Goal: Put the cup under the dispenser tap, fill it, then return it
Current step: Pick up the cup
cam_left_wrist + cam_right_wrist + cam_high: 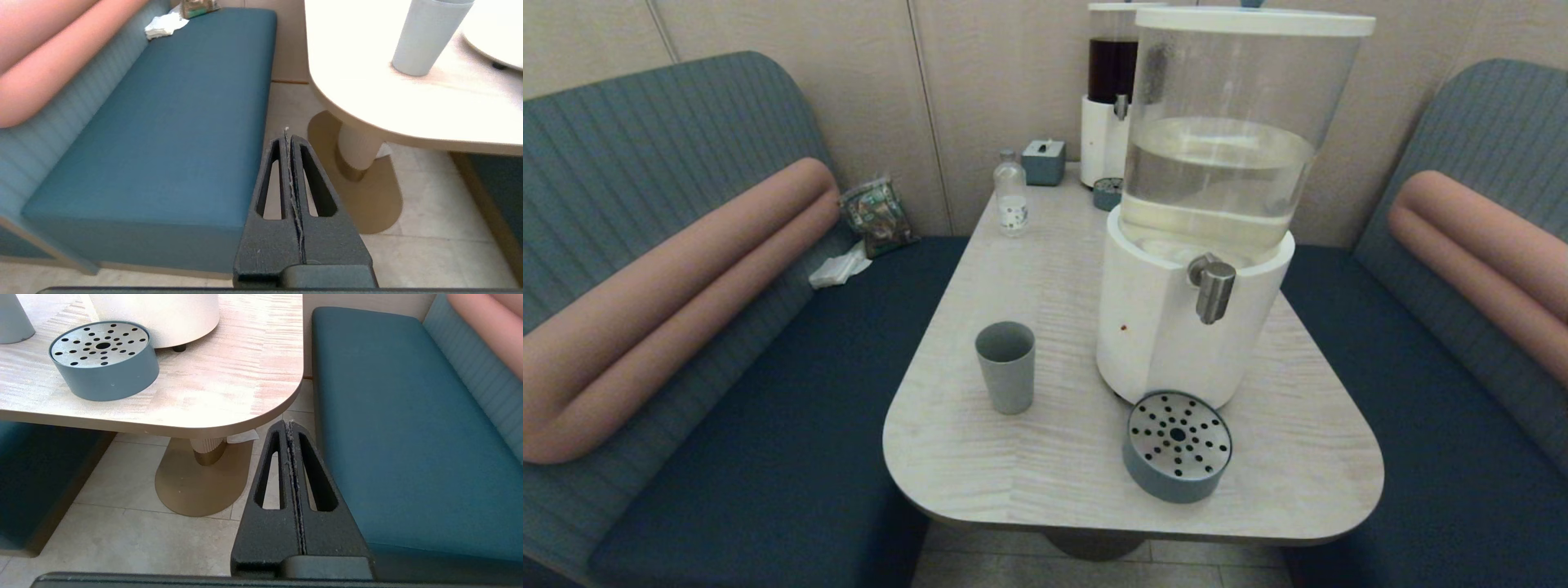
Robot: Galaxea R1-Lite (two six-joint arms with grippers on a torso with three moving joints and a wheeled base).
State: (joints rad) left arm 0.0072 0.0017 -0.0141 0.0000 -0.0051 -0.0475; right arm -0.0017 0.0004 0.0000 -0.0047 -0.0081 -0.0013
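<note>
Cup upright on desk, mouth up, left of tap; tap points down. Left pincer, right pincer pressed together, low beside desk.

The top of the plain matte grey-blue tumbler is cut off by the left wrist view's edge, and only its lower corner is caught in the right wrist view. The small clear plastic bottle's label is too small to be read. The crumpled patterned packet on the bench cannot be identified — nor can neither arm be seen in the head view.
</note>
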